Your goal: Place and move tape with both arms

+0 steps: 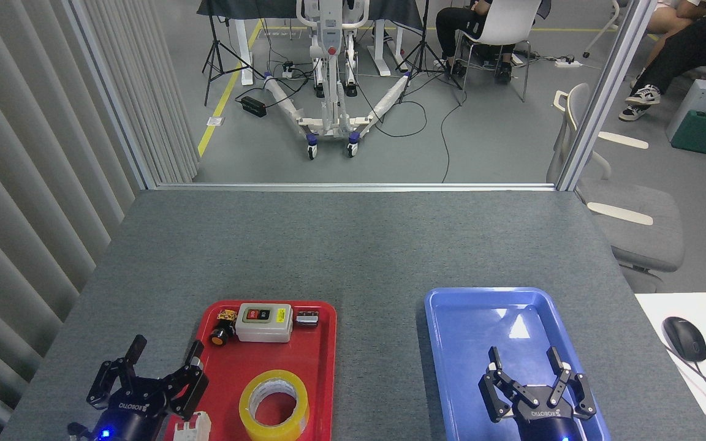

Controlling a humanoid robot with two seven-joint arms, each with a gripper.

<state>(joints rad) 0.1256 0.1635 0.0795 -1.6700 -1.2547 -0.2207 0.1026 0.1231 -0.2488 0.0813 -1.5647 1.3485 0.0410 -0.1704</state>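
Both arms rise from the near edge of the grey table (353,245), wrists low and fingers pointing up and away. The left gripper (163,367) sits just off the left edge of the red tray (322,367), its black fingers spread wide with a clear gap between them, holding nothing; a blue light glows at its base. The right gripper (527,373) hovers well to the right of the red tray, over the near half of the blue tray (451,331), fingers likewise parted and empty, white lettering showing on its palm.

The tape (274,406) lies flat in the near part of the red tray, hole facing up, just to the right of the left gripper and not touching it. It is a wide roll, translucent yellow on the outside, with a white-grey core ringing the red tray floor seen through the hole.

At the far end of the red tray sit a white switch box (264,323) with red and dark buttons, a small black and yellow part (223,329) to its left and a small dark and silver piece (307,318) to its right. A white block (189,427) rests at the tray's near left corner.
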